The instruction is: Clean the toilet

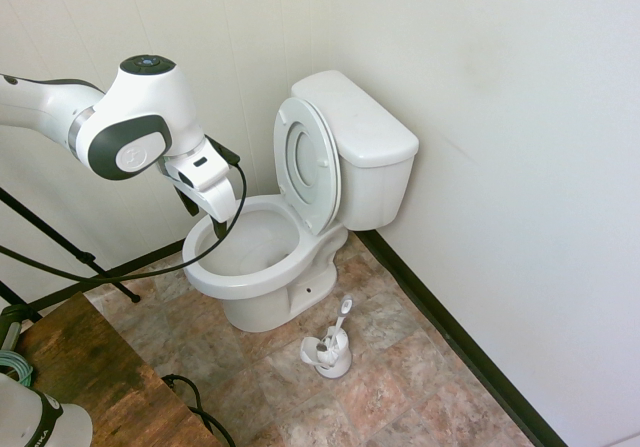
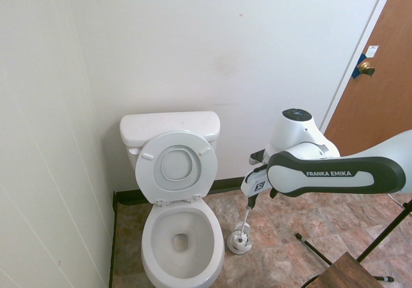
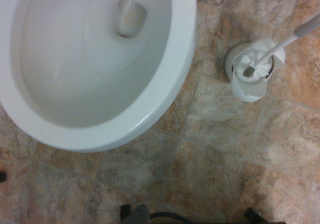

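The toilet [image 1: 268, 267] stands against the wall with its lid raised, the gripper [image 1: 205, 219] hanging spread and empty over the floor off its bowl's front right side, the brush holder [image 1: 330, 352] beside its base.

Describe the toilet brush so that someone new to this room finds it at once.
Start at the toilet, which stands in the corner with its seat and lid raised. On the tiled floor beside the bowl stands a small white holder. The brush sits in it, bristles down, its thin pale handle leaning out: the only loose item on the floor there.
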{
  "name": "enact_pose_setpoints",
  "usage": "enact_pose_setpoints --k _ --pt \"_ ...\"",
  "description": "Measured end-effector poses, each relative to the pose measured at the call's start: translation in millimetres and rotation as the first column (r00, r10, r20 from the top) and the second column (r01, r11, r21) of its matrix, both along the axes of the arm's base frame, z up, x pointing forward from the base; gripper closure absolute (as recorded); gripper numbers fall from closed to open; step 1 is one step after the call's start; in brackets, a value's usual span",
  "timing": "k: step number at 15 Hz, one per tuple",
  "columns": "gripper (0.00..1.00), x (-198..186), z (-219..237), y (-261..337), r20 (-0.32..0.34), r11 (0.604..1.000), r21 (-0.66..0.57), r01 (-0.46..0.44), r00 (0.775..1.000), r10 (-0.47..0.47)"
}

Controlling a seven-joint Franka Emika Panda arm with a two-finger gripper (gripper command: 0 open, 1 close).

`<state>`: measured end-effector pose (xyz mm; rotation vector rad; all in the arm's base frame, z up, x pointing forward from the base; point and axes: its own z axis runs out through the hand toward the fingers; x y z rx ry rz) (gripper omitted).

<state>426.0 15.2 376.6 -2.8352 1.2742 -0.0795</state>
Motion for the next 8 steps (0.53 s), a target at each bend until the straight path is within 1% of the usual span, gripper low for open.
enact_pose_setpoints --k 2,4,6,8 --pt "0.00 1.5 -0.5 -0.3 -0.001 1.000 0.001 0.003 1.000 -0.003" --pt "0.00 13.2 -2.3 -8.4 -0.007 0.999 0.007 0.035 0.999 -0.035" --pt "0.00 37.2 -10.9 -27.2 -0.021 0.996 0.019 0.086 0.996 -0.086" --pt "0.00 64.7 -27.6 -48.3 -0.034 0.988 0.026 0.153 0.988 -0.152"
